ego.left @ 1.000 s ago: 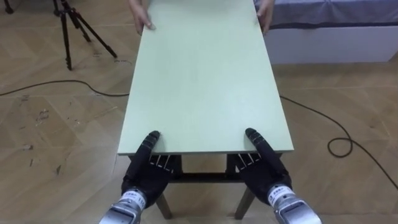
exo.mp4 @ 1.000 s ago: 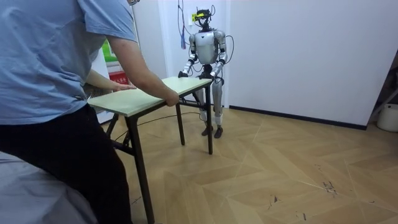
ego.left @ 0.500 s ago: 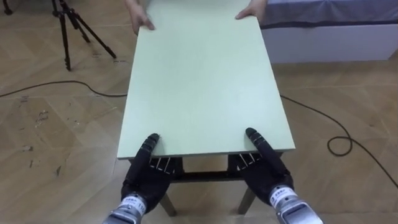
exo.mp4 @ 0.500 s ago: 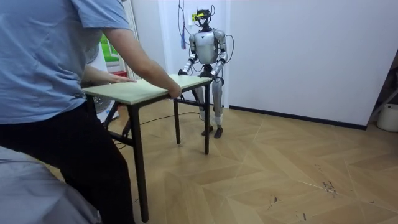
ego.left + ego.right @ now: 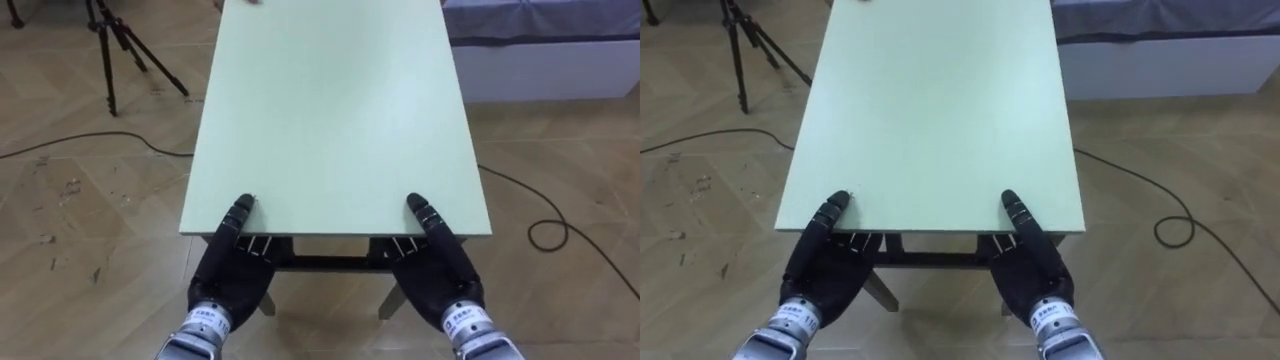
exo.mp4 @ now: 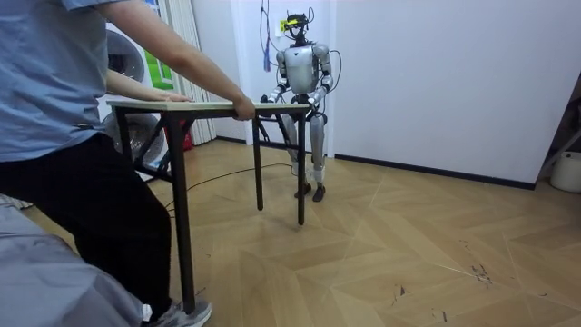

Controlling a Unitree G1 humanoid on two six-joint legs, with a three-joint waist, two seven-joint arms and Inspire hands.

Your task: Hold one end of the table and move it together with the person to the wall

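My left hand point(image 5: 232, 275) and right hand point(image 5: 440, 275) each pinch the near edge of the pale green rectangular table point(image 5: 330, 120), thumbs on top, person's hand point(image 6: 241, 110) on the far end; the shallow pinch could slip if the person pulls faster than I step.

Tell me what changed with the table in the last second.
The person has raised their end of the table, so the top, tilted down toward them before, now looks level in the room view. Unchanged: the left robot hand and right robot hand still clamp the near edge, thumbs on top.
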